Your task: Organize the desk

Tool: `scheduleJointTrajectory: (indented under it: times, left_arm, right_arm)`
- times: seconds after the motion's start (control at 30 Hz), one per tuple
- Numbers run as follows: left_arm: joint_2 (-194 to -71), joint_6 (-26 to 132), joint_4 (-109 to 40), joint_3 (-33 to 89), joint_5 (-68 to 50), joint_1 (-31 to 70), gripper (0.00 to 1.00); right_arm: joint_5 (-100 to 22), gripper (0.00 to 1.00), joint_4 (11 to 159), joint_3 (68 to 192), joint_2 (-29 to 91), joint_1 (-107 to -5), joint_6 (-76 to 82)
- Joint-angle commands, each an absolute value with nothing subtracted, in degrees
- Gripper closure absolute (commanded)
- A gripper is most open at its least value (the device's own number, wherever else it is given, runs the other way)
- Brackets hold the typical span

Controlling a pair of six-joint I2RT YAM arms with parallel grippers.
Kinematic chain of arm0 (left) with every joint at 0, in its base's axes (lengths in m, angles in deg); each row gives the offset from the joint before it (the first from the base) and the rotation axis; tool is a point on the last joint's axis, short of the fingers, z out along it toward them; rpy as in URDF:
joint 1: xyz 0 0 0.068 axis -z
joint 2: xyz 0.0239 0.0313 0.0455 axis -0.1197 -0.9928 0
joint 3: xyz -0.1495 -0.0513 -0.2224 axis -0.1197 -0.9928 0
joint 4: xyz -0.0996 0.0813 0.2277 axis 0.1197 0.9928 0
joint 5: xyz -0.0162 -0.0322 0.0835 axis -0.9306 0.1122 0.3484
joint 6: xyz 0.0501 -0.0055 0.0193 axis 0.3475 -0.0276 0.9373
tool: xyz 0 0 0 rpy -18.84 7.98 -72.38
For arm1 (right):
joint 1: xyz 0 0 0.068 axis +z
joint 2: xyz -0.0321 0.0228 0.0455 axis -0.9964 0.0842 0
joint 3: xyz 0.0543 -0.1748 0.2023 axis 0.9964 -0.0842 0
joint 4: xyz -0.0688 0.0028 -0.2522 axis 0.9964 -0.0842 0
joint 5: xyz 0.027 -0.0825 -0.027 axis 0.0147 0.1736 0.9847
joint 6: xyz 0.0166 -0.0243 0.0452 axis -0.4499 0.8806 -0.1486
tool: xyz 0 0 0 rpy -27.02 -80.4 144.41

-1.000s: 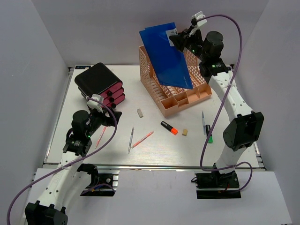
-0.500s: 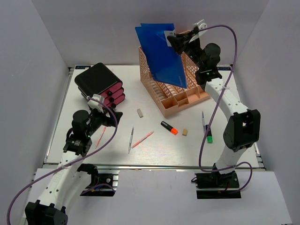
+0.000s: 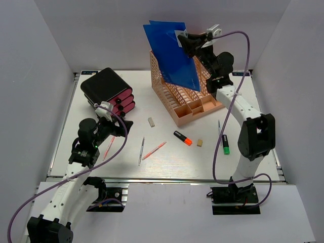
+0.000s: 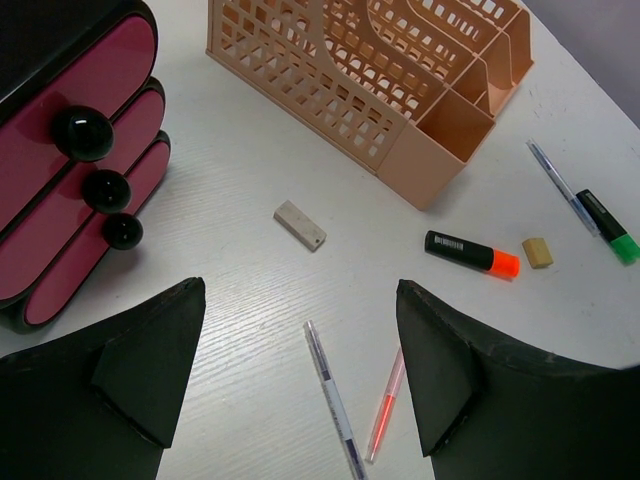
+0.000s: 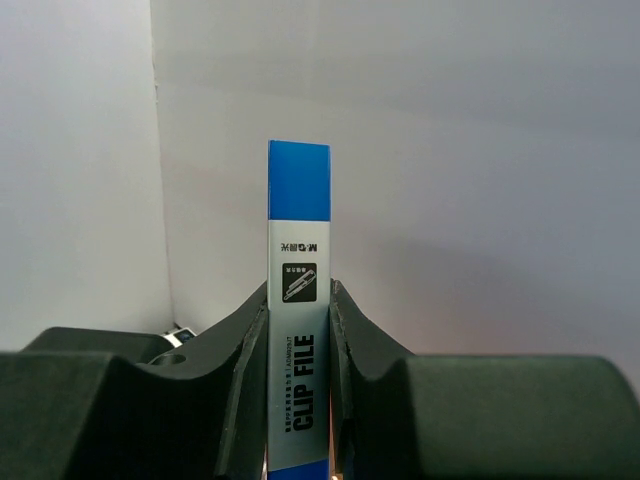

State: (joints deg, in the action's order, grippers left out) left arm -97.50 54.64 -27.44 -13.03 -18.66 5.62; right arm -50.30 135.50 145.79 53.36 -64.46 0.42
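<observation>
A narrow strip of blue plastic stands in the middle of my right wrist view: the clip file (image 5: 298,250) stands on edge, pinched between the two fingers of my right tool (image 3: 185,41). From above, the file hangs tilted over the peach mesh rack (image 3: 174,98), its lower edge down at the rack's back slots; I cannot tell whether they touch.

The white desk (image 3: 167,164) lies flat under both my arms, with the rack at its back right and a black drawer unit (image 3: 107,91) with pink fronts at its back left.

My left tool (image 4: 300,290) is spread wide and grips nothing, hovering over the desk just in front of the drawers.

Loose on the desk lie a grey eraser (image 4: 299,224), an orange highlighter (image 4: 470,252), a tan eraser (image 4: 538,252), a clear pen (image 4: 335,398) beside a pink pen (image 4: 385,405), and, near the right edge, a blue pen (image 4: 560,182) and a green-capped marker (image 4: 608,227).
</observation>
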Motion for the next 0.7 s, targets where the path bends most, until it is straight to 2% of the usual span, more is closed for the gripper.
scheduleJointTrajectory:
  times: [0.0, 0.4, 0.47, 0.67]
  left_arm:
    - [-97.6, 55.1, -28.2, -13.6, -20.1, 5.3, 0.14]
    - [-98.4, 55.3, -28.2, -13.5, -20.2, 5.3, 0.14]
    - [-98.7, 55.4, -28.2, -13.5, -20.4, 5.3, 0.14]
    - [-99.0, 55.5, -28.3, -13.5, -20.3, 5.3, 0.14]
  right_arm:
    - [-49.2, 1.0, 148.0, 148.1, 53.5, -64.3, 2.8]
    - [-51.5, 1.0, 147.9, 148.6, 55.7, -64.6, -1.0]
    - [-52.5, 1.0, 148.8, 147.9, 55.4, -64.3, 3.7]
    - [-46.7, 1.0, 152.6, 144.9, 55.2, -64.3, 0.3]
